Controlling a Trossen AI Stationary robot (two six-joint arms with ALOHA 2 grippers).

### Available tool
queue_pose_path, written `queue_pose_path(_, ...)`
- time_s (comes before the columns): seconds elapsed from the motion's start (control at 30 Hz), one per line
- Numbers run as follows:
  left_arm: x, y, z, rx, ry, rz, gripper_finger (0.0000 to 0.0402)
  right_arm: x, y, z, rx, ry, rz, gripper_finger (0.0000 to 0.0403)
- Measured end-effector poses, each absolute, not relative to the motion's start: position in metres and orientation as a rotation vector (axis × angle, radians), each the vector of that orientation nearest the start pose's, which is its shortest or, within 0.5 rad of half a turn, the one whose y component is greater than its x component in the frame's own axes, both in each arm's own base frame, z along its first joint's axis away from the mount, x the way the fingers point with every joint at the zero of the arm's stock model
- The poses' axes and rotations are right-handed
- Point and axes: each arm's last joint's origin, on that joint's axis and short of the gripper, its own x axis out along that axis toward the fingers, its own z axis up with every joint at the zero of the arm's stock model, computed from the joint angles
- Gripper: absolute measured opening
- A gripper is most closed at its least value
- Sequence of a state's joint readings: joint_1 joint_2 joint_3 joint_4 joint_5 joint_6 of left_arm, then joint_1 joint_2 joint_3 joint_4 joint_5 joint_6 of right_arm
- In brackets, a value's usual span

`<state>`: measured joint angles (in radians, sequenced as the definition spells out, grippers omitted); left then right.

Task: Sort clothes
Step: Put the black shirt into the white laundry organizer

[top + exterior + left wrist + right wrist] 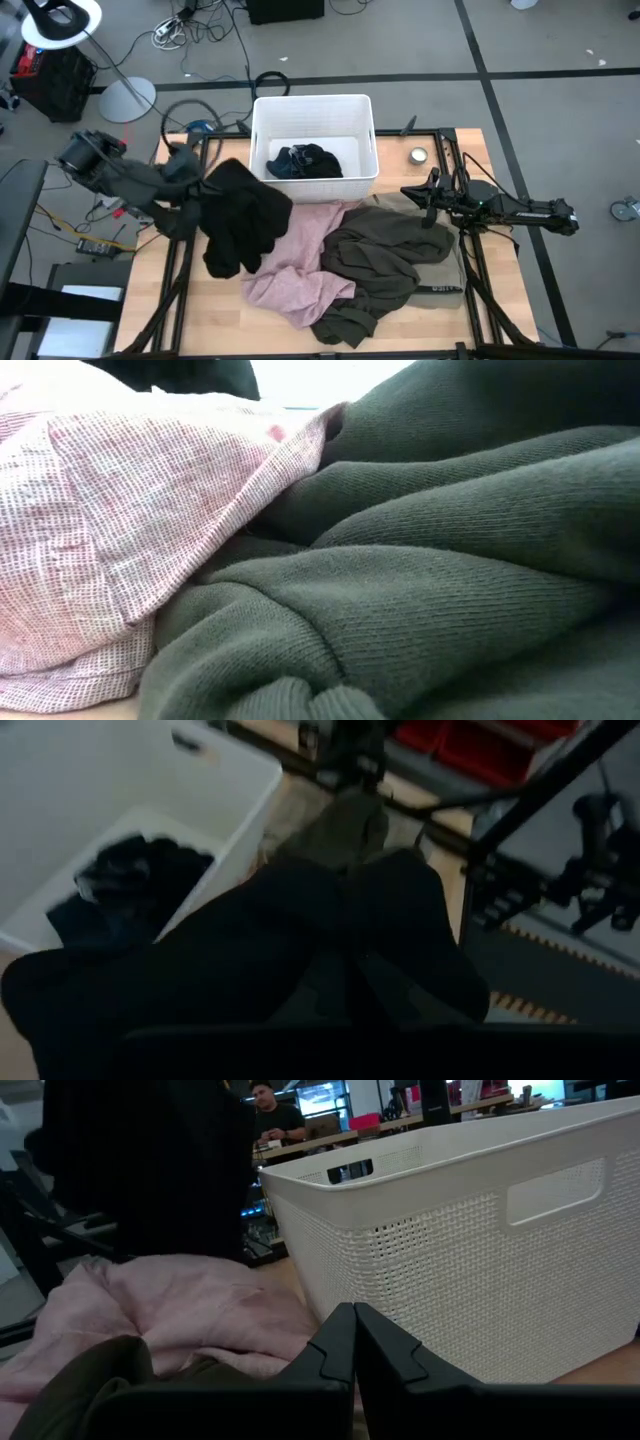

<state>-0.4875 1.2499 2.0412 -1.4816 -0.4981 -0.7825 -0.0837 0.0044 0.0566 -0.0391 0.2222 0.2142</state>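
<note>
While one dark teal-blue garment (305, 161) is already in the white bin (364, 111), the black garment (243, 213) is held beside it by the clenched left hand (196, 186); pink (300, 262) and olive (385, 262) ones remain before the bin; the right hand (412, 193) is clenched, empty.

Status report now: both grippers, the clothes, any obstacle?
Left gripper shut on black garment, lifted beside bin. Right gripper shut, empty, by bin. Pink garment, olive garment on table. No obstacle.
</note>
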Motion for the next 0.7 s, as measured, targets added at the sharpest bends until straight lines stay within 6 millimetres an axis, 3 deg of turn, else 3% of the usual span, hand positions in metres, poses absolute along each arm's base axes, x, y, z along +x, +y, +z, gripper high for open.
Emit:
queue_pose_path(0.27, 0.125, -0.033, 0.541, -0.375, 0.357, 0.256, 0.0000, 0.093, -0.014, 0.179, 0.213, -0.047, -0.303, 0.0007)
queue_pose_path(0.7, 0.143, -0.003, 0.584, -0.177, -0.044, 0.394, 0.0000, 0.093, -0.014, 0.179, 0.213, -0.046, -0.303, 0.0007)
